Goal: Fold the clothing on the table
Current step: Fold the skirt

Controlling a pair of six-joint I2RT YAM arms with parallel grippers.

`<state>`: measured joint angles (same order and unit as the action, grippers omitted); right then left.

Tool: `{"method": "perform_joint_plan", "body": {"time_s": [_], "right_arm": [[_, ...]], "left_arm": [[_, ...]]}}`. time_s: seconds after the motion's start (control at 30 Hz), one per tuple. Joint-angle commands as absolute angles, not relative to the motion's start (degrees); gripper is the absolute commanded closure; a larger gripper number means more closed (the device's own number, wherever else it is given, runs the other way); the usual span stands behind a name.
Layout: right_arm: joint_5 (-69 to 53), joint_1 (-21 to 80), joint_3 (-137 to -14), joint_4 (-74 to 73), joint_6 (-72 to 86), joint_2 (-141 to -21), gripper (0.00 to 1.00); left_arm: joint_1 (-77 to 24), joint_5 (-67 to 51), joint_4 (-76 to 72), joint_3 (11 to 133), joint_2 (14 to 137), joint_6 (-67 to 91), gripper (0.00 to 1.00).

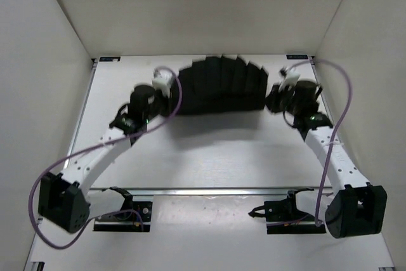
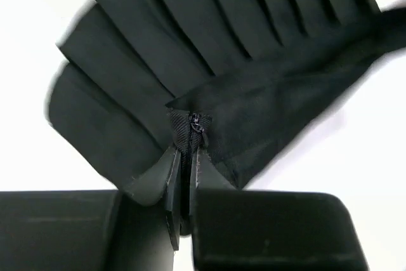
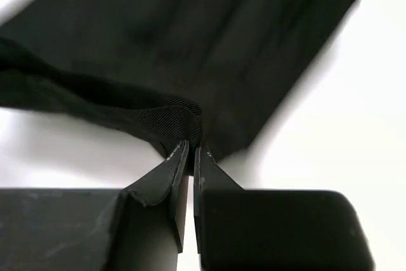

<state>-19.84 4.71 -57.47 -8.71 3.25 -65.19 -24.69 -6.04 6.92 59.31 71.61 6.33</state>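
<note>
The clothing (image 1: 219, 87), a black pleated skirt, hangs fanned out above the far half of the white table (image 1: 209, 150) and casts a shadow beneath it. My left gripper (image 1: 166, 96) is shut on the skirt's left waist corner; in the left wrist view the jaws pinch the zipper end of the clothing (image 2: 209, 49), left gripper (image 2: 188, 150). My right gripper (image 1: 273, 101) is shut on the right waist corner; the right wrist view shows ribbed waistband of the clothing (image 3: 190, 49) caught between the closed jaws of the right gripper (image 3: 191, 149).
White enclosure walls (image 1: 44, 61) stand close on the left, right and back of the table. A metal rail (image 1: 203, 190) runs across the near edge, with both arm bases (image 1: 120, 211) below it. Purple cables (image 1: 339, 125) loop off each arm.
</note>
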Motion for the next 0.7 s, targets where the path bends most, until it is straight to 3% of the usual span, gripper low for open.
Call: {"method": "perform_joint_plan", "body": {"time_s": [0.0, 0.07, 0.2, 0.3, 0.5, 0.67], "right_arm": [[-17.9, 9.6, -44.9, -15.6, 5.3, -58.0, 1.00], [-18.1, 11.4, -40.5, -17.5, 8.1, -52.4, 1.00], [-21.9, 9.9, -36.0, -17.5, 9.8, -52.4, 1.00], [-25.0, 8.1, -38.9, -14.9, 8.7, -59.6, 1.00], [-27.9, 12.6, -51.3, -10.5, 6.2, -79.9, 1.00], [-30.4, 16.3, -59.5, -10.9, 4.5, -91.2, 1.00]], "left_arm": [[-29.3, -2.6, 13.3, 45.1, 58.7, 6.3, 1.00], [-28.9, -2.2, 14.8, 40.7, 53.9, 9.3, 1.00], [-22.6, -3.9, 15.5, 36.0, 50.5, 12.4, 1.00], [-17.6, -4.0, 14.2, 35.5, 56.0, 12.7, 1.00], [-16.6, -0.1, 15.5, 37.4, 65.8, 18.6, 1.00], [-18.6, 1.9, 14.6, 30.4, 57.9, 24.3, 1.00]]}}
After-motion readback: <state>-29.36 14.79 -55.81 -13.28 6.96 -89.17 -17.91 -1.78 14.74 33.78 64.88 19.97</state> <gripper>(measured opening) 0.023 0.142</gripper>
